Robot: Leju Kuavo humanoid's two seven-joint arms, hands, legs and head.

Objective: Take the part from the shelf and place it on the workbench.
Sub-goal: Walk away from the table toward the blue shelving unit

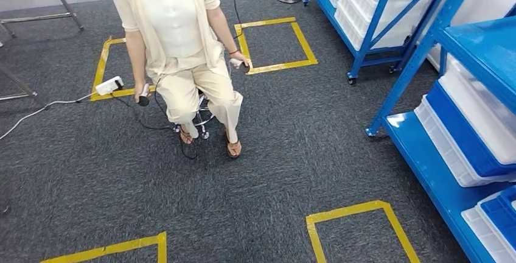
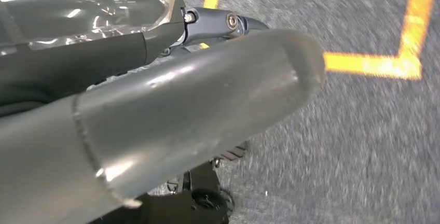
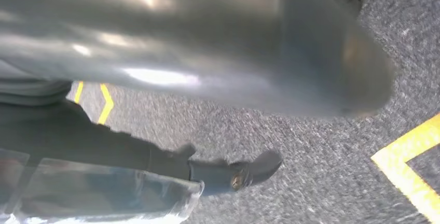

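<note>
Shelf on your right, both hands low over carpet

You see the blue shelf (image 1: 426,165) holding blue-and-white bins (image 1: 468,135); which part is meant is unclear. Left hand (image 2: 197,105) and right hand (image 3: 207,53): open and empty

Head view evenly lit from overhead, sharp throughout; soft, short shadow under the stool (image 1: 201,117). Both wrist views motion-blurred, carpet (image 2: 363,146) streaked. Bright glare streaks on the left hand (image 2: 171,125) and right hand (image 3: 207,47), both close and out of focus.
</note>
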